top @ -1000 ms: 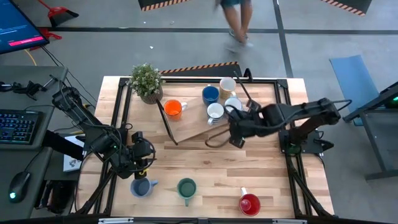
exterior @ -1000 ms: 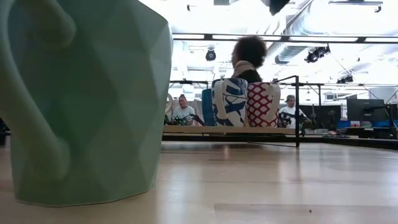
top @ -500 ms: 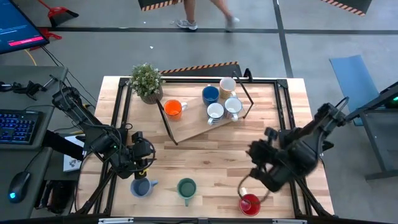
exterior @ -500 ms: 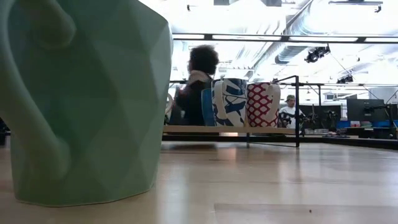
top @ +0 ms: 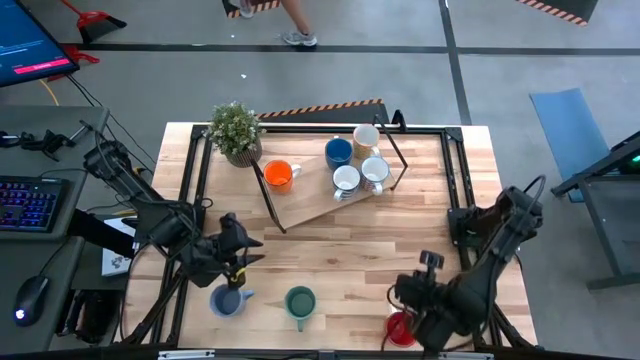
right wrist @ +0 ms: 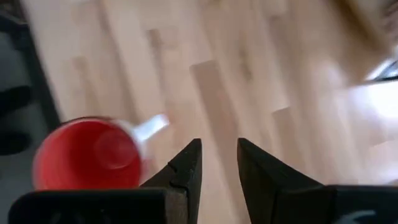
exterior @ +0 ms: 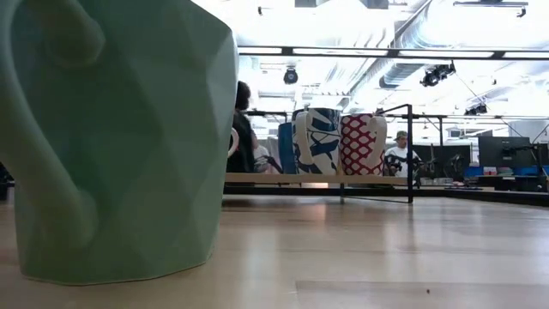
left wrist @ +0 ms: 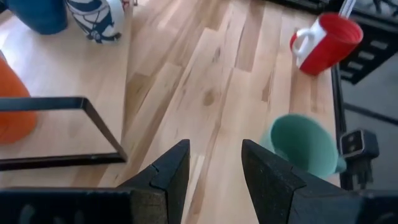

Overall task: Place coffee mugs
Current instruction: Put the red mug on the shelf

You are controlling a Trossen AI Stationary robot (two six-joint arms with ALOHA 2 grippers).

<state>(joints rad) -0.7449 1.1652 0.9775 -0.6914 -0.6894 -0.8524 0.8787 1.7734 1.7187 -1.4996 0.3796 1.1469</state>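
From above, the right hand (top: 425,322) hangs near the table's (top: 340,255) front right corner, just beside the red mug (top: 400,328), part of which the arm hides. The right wrist view shows what the top view cannot: that hand's fingers stand slightly apart with nothing between them, the red mug's white handle close to one tip. The left hand (top: 238,268) sits near the front left, over the grey-blue mug (top: 228,300); its wrist view shows its fingers apart and empty, with the green mug (left wrist: 306,146) and the red one beyond. The green mug stands at the front edge, between the grey-blue and red ones. On the raised board (top: 320,200) toward the back edge stand the blue mug (top: 338,152), cream mug (top: 366,137) and two white mugs (top: 360,175) (the low view shows their patterned sides), the orange mug (top: 279,175) beside the plant (top: 235,128)
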